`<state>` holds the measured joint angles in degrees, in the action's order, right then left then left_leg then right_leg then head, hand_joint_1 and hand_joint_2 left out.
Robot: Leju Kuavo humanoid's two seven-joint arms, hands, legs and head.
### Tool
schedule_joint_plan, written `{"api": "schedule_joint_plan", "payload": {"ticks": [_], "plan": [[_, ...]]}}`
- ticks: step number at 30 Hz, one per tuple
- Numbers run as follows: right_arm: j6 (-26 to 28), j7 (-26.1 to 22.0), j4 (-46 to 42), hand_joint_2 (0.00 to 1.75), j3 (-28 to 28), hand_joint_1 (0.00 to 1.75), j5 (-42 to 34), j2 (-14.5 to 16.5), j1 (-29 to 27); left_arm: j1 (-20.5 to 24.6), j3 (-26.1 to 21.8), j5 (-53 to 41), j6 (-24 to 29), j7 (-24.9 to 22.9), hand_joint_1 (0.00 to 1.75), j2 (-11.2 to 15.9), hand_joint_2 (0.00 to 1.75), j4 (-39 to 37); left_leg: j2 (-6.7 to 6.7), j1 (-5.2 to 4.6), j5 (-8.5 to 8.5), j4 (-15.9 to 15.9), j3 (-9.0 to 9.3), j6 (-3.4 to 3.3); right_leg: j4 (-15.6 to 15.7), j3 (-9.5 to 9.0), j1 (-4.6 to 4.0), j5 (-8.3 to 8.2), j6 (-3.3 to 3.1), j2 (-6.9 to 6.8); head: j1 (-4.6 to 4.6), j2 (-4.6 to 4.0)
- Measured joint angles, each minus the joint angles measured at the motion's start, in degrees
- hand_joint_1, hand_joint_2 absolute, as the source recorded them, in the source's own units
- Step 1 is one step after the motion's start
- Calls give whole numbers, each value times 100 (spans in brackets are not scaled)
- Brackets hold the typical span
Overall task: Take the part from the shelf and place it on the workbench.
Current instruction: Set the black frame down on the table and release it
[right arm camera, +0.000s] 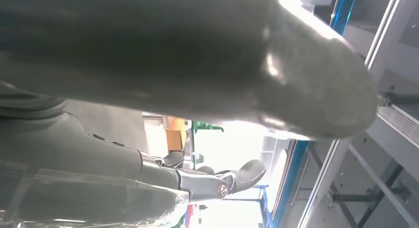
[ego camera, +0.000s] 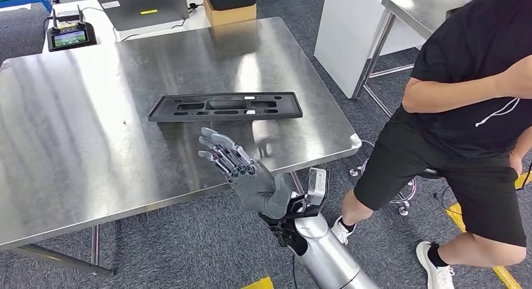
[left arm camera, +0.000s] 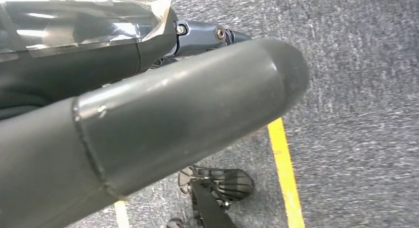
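Note:
The part point(ego camera: 224, 106), a long flat black plastic panel with several cut-outs, lies on the steel workbench point(ego camera: 94, 132) a little right of its middle. My right hand point(ego camera: 241, 173) is raised just in front of the part, over the bench's near edge, fingers spread and holding nothing. In the right wrist view that hand point(right arm camera: 197, 65) shows as a thick grey thumb, with dark fingers stretched out beneath it and nothing in them. My left hand point(left arm camera: 148, 119) hangs over grey carpet, thumb and fingers extended, with nothing in its grasp.
A person point(ego camera: 464, 113) in black sits close to the bench's right corner, legs reaching toward my right arm. At the far side are a controller with a screen point(ego camera: 70, 37), a laptop point(ego camera: 149, 7) and a cardboard box point(ego camera: 231, 13). A yellow floor line point(left arm camera: 284, 168) crosses the carpet.

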<state>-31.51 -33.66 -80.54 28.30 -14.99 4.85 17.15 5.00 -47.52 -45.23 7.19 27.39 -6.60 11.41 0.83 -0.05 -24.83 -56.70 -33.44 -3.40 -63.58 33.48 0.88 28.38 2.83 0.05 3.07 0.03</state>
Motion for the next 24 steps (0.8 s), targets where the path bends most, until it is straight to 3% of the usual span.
{"api": "schedule_joint_plan", "payload": {"ticks": [2,4,6,8,10,11,12,13,15,17,19,24], "plan": [[1,-2,5,0,10,0,-1,-3,3,1,0,1,0,-1,0,-1,0,0,0,-12,42,-39,-51,54,618,-416,-27,-5,-58,-3,0,1],[1,-5,16,0,25,0,0,-10,4,0,1,0,0,-3,0,-7,0,0,-1,-14,92,-59,-80,121,694,-429,-46,-19,-126,1,0,2],[15,-6,28,0,48,0,17,-11,11,-3,1,-5,1,-8,0,-4,0,-1,-24,10,26,-134,-137,188,720,-379,5,-82,-222,-8,2,1],[54,-5,33,0,74,0,59,-8,12,-6,1,-16,2,-19,0,4,0,-2,-58,48,-356,-484,-290,255,741,-292,47,-180,-327,-21,-13,1],[99,-12,38,0,92,0,114,-9,-3,-9,0,-24,2,-31,0,10,0,-2,-73,80,-822,-1121,-498,317,735,-163,38,-276,-361,-25,-26,1],[118,-19,43,0,101,0,142,-11,-18,-9,0,-25,1,-36,0,15,0,-2,-74,99,-920,-1381,-554,342,730,-97,36,-324,-354,-25,-26,2],[132,-27,46,0,108,0,168,-15,-38,-10,0,-25,-1,-42,0,20,0,-2,-73,119,-893,-1490,-532,361,723,-32,38,-371,-338,-25,-26,2],[144,-33,49,0,115,0,195,-18,-57,-10,0,-25,-2,-50,0,24,0,-2,-72,143,-765,-1405,-410,378,713,29,48,-413,-313,-25,-26,2],[159,-40,48,0,126,0,246,-20,-80,-5,1,-27,-3,-65,0,27,0,-3,-81,186,-507,-733,86,419,674,130,69,-480,-243,-20,-30,2],[173,-50,46,0,133,0,300,-20,-83,3,2,-32,-3,-70,0,22,0,-3,-127,169,-460,-179,452,395,646,182,67,-538,-156,-16,-27,2],[185,-62,45,0,139,0,336,-20,-83,4,2,-36,-2,-70,0,17,0,-4,-163,136,-472,-94,493,335,644,188,54,-572,-105,-17,-16,2],[196,-86,44,0,148,0,364,-21,-84,1,2,-40,-3,-69,0,17,0,-4,-166,119,-467,-100,467,308,647,185,49,-602,-61,-17,-15,2]]}}
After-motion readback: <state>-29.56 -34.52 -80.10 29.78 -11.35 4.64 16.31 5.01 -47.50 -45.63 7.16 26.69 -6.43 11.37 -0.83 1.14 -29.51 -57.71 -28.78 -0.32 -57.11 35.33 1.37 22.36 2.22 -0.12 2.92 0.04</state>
